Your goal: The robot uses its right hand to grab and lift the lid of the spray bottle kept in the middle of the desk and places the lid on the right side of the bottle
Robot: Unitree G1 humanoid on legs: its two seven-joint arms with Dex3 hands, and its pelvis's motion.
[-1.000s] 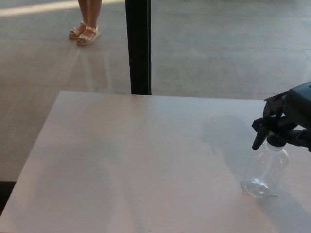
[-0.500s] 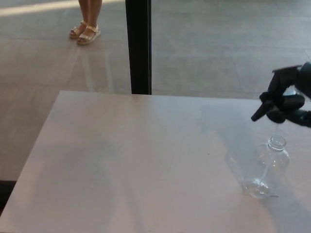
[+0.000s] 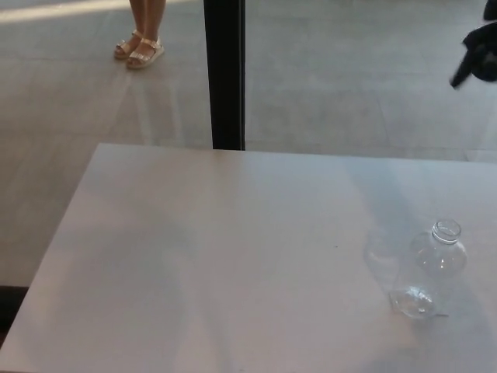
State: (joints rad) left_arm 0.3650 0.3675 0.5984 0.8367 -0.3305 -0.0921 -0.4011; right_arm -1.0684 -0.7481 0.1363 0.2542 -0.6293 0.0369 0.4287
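The lid (image 3: 468, 68) (a black spray head with a nozzle or trigger tip pointing down and to the picture's left) is judged to be light and rigid plastic, easily carried in a modest grip. It is best held around its collar, where the screw cap would meet the neck, since the trigger is likely to give under pressure. Any dip tube beneath it cannot be made out.

The lid is seen high at the upper right edge of the view, well above and apart from the bottle (image 3: 429, 268). It is held in the right robot hand (image 3: 483, 56), of which only a dark part shows at the frame's edge; the fingers are taken to be closed on the lid. The left robot hand is not in view.

The bottle is clear, round-shouldered and apparently empty, so it is judged light and easily tipped. It stands upright with its neck open, toward the right of the pale table (image 3: 202, 256). Bare table lies to its right for setting the lid down.
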